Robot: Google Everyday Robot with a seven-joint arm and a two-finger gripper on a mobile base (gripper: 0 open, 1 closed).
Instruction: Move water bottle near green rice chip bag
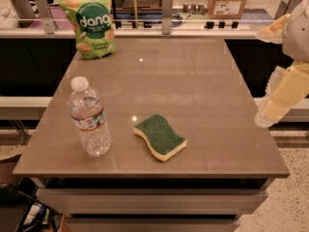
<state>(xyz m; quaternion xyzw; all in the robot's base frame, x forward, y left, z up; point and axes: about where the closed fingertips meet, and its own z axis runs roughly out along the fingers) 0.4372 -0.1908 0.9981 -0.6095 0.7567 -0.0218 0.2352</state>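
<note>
The water bottle [89, 117] stands upright near the front left of the brown table [193, 81]. It is clear and ribbed, with a white cap and a pale label band. The green rice chip bag [89, 21] stands at the table's far left corner, well behind the bottle. My gripper [274, 28] shows as pale cream parts at the right edge of the view, beyond the table's right side. It is far from both the bottle and the bag and holds nothing that I can see.
A green-topped yellow sponge [160, 136] lies front centre, to the right of the bottle. A counter with metal posts [167, 6] and cardboard boxes [230, 1] runs behind the table. My cream arm [282, 93] hangs beside the right edge.
</note>
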